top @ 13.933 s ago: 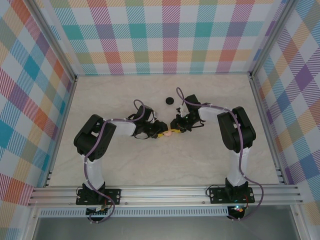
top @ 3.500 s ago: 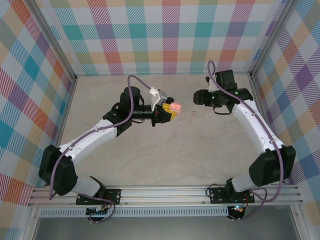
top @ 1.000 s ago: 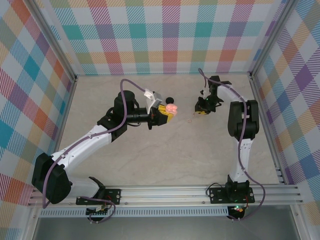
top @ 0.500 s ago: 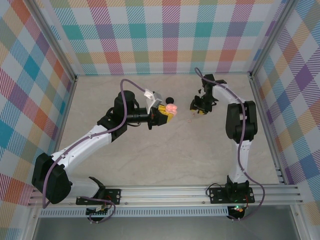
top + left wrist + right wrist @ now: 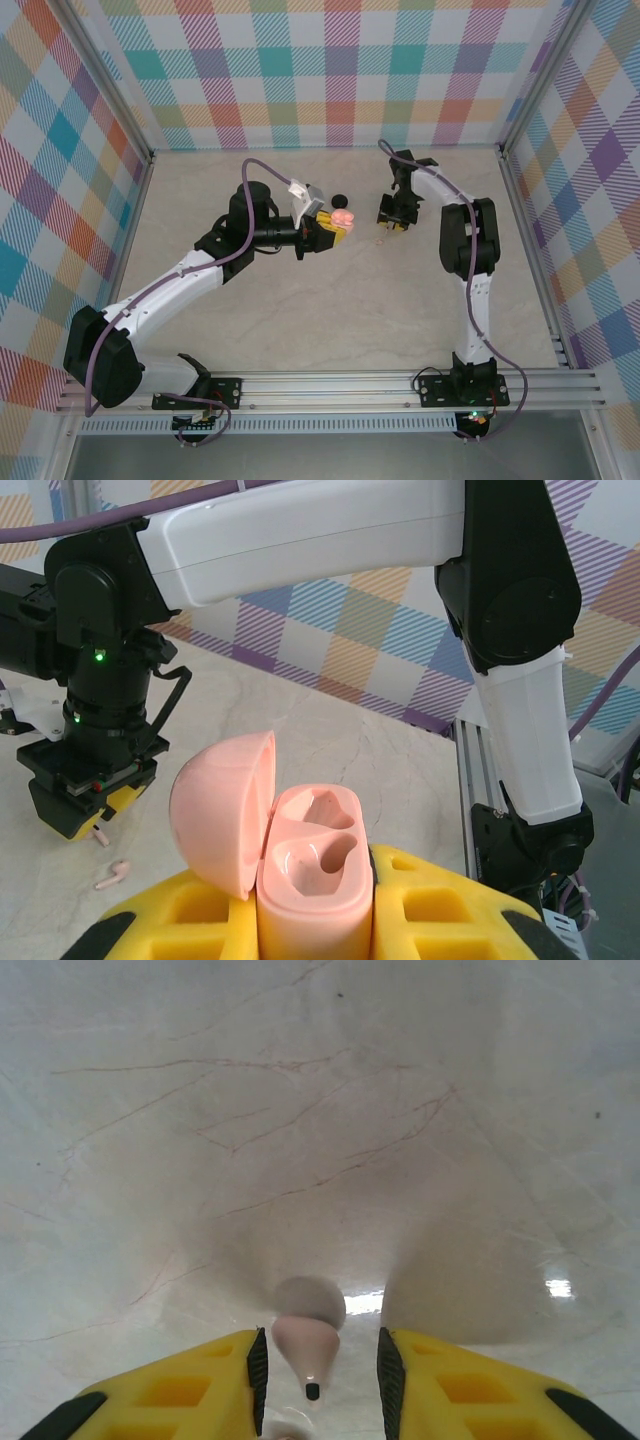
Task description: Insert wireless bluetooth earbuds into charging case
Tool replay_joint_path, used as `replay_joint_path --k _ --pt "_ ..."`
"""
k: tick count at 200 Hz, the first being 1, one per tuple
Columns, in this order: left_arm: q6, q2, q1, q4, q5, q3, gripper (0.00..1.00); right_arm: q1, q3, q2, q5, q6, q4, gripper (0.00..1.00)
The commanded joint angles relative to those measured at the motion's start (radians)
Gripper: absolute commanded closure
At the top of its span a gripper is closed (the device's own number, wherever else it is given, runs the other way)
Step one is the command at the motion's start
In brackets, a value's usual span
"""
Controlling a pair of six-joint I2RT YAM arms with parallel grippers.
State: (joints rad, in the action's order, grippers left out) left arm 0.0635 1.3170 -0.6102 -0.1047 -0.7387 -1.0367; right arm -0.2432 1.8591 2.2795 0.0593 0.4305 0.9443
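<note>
My left gripper (image 5: 335,226) is shut on the pale pink charging case (image 5: 314,880), held upright with its lid (image 5: 224,812) swung open and both sockets empty. My right gripper (image 5: 320,1362) is down at the table to the right of the case, open, its yellow fingers (image 5: 180,1390) on either side of a pale pink earbud (image 5: 306,1344) with gaps on both sides. In the left wrist view the right gripper (image 5: 84,810) stands over that spot, and a second pink earbud (image 5: 113,875) lies on the table just in front of it. The black earbuds are out of view.
A small black round case (image 5: 340,200) sits on the table just behind the pink case. The marble tabletop (image 5: 300,300) is walled by checked panels, with aluminium rails along the sides and the front edge.
The right arm has moved right and back, away from the left gripper, its fingers now low over the pink earbuds. The left arm and pink case have risen high above the table.
</note>
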Motion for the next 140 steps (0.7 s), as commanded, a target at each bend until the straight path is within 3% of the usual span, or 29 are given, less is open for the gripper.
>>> replay_joint_path --k 1,140 --pt "0.007 -0.017 0.004 -0.003 -0.003 -0.017 0.9 -0.011 0.047 0.025 -0.032 0.011 0.052 0.63" --pt "0.014 -0.021 0.004 0.005 -0.003 -0.011 0.9 -0.047 0.137 0.091 -0.087 -0.008 0.123 0.65"
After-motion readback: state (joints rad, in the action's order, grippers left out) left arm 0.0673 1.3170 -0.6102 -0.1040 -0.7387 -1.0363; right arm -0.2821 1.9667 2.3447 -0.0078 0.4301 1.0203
